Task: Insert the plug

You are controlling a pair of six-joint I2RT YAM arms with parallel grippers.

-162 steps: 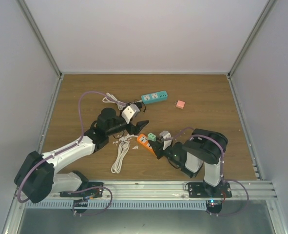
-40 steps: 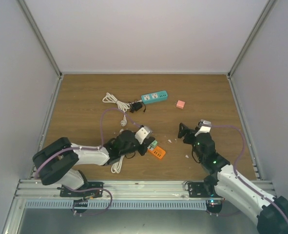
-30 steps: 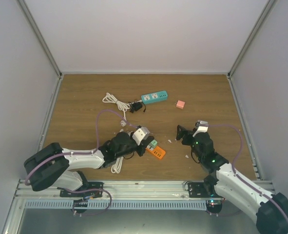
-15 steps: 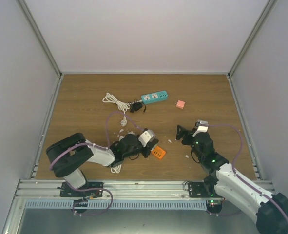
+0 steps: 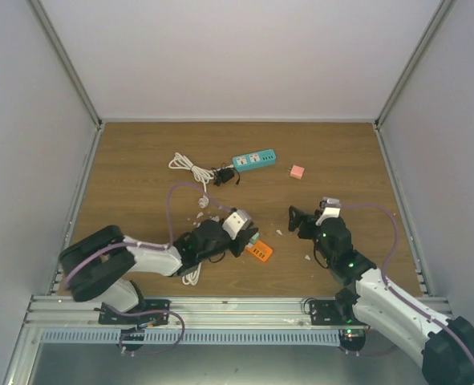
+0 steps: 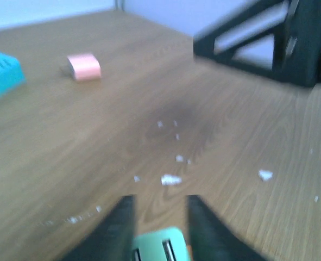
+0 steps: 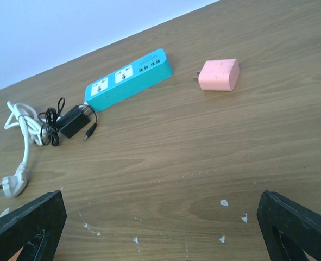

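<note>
A green plug sits on the orange power strip near the table's front middle. In the left wrist view the plug lies low between my dark fingers, its two slots showing, with a sliver of the orange strip beside it. My left gripper stands slightly open, a finger on each side of the plug; blur hides whether the pads touch it. My right gripper is wide open over bare wood, to the right of the strip, holding nothing.
At the back lie a teal power strip, a pink charger, a black adapter and a white cable. Another white cable lies by the left arm. White scraps dot the wood.
The left jaws, shut about three seconds ago, have parted around the green plug, and the left gripper has drawn back slightly to the left. The right arm has moved up and well to the right.
</note>
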